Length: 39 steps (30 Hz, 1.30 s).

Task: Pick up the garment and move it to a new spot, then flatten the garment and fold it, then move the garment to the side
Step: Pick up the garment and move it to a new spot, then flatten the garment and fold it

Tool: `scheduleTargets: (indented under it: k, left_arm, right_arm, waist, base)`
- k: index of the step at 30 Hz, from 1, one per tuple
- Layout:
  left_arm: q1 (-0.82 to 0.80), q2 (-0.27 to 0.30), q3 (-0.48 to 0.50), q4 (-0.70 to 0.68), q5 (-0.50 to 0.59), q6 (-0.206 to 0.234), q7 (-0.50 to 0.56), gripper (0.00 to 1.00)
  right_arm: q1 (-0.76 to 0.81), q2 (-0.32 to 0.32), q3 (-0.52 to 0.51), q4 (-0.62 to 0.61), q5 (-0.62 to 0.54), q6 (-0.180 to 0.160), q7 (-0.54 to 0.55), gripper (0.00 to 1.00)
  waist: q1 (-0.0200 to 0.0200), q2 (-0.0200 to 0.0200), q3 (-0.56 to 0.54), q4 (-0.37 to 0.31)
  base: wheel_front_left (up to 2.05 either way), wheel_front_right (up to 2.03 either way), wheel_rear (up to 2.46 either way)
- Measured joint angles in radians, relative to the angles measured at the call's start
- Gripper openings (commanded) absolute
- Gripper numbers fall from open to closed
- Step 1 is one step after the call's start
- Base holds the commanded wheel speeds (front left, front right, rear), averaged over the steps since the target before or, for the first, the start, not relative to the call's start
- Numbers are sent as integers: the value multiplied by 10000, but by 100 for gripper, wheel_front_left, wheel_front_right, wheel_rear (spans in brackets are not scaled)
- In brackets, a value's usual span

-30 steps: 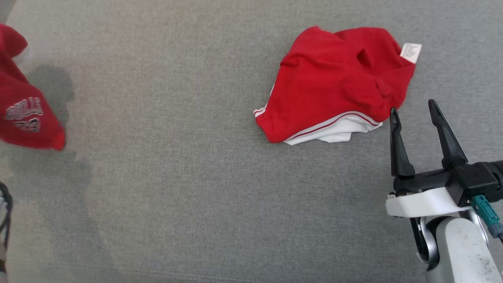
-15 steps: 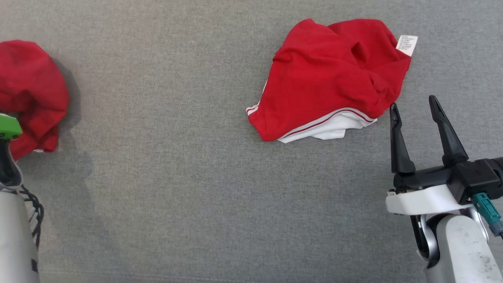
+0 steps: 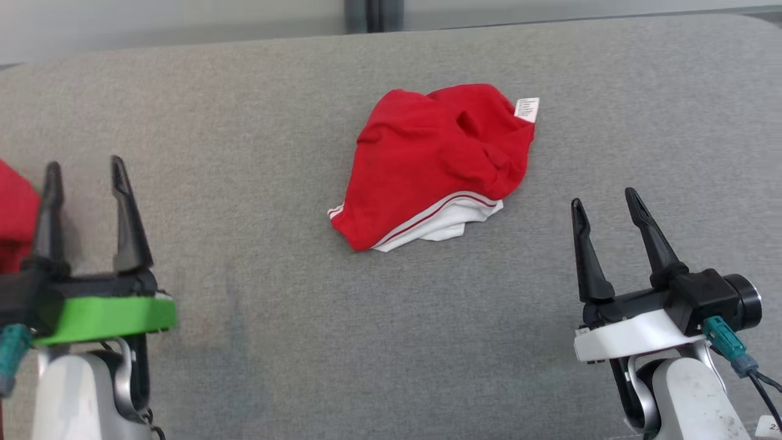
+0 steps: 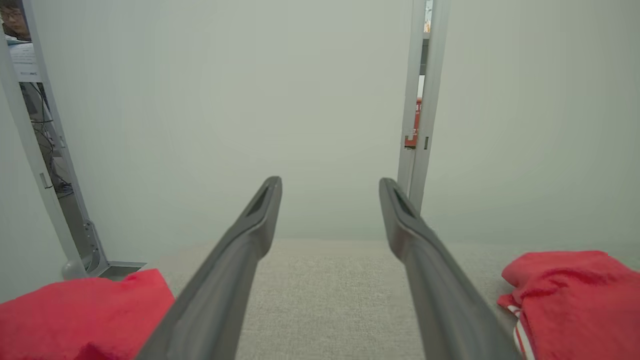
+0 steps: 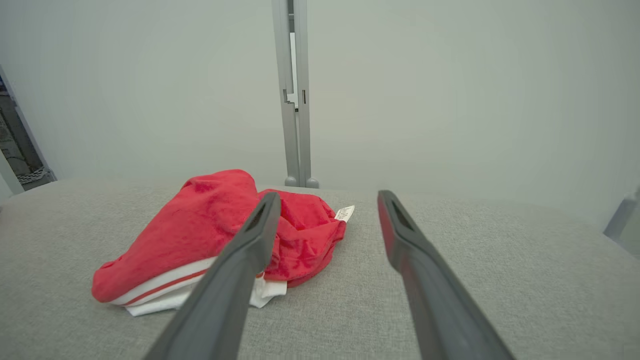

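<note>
We found the crumpled red garment (image 3: 427, 165) near the middle of the desk (image 3: 244, 342), somewhat toward its far edge. It lay forward and left of the right tool (image 3: 603, 197) and well apart from the left tool (image 3: 84, 164), so we judged the right arm the nearer. Its long axis ran from the white-striped hem at the near left to the sewn label (image 3: 526, 109) at the far right. Both tools stood wide and empty. The garment was soft knit, heaped in rounded folds; the desk cover was coarse grey weave. A second red cloth (image 3: 12, 214) lay at the left edge.
</note>
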<state>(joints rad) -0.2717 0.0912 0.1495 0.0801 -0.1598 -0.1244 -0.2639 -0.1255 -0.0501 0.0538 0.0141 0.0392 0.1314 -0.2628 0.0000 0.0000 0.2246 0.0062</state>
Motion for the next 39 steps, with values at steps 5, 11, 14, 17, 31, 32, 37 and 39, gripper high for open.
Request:
scheduleTargets:
  k: [5,11,14,17,31,32,37,39]
  left_arm:
    - [1963,-357,-765,-1114,13,-31,-2,100]
    - [3493,-403,-1323,-1618,-163,284,-2,100]
    - [3905,-420,-1689,-1411,19,546,0,100]
    - [4120,-422,-1873,-1244,15,980,0,100]
    - [4240,-426,-2479,-895,508,1590,0,100]
    - [4237,-426,-2483,-892,500,1609,0,100]
    - [4236,-426,-2477,-901,430,1699,0,100]
    - [4237,-426,-2481,-899,405,1718,0,100]
  right_arm:
    - [389,-2,280,376,184,0,-2,100]
    - [824,4,500,640,366,0,0,100]
    - [990,8,623,734,420,0,-2,100]
    - [1063,8,723,790,428,0,-2,100]
    - [1220,4,617,918,451,0,-2,100]
    - [1220,4,631,932,451,0,-2,100]
    - [1221,10,846,1018,380,0,-2,100]
    - [1220,8,871,1030,380,0,-2,100]
  waist:
    - [0,0,-753,-662]
    - [0,0,-1452,-1187]
    - [0,0,-1739,-1382]
    - [0,0,-1957,-1543]
    - [-1,0,-2233,-1515]
    - [0,0,-2225,-1497]
    - [0,0,-2222,-1478]
    - [-1,0,-2228,-1500]
  base:
    - [0,0,0]
    - [0,0,0]
    - [0,0,0]
    - [0,0,0]
    - [0,0,0]
    - [0,0,0]
    - [0,0,0]
    - [0,0,0]
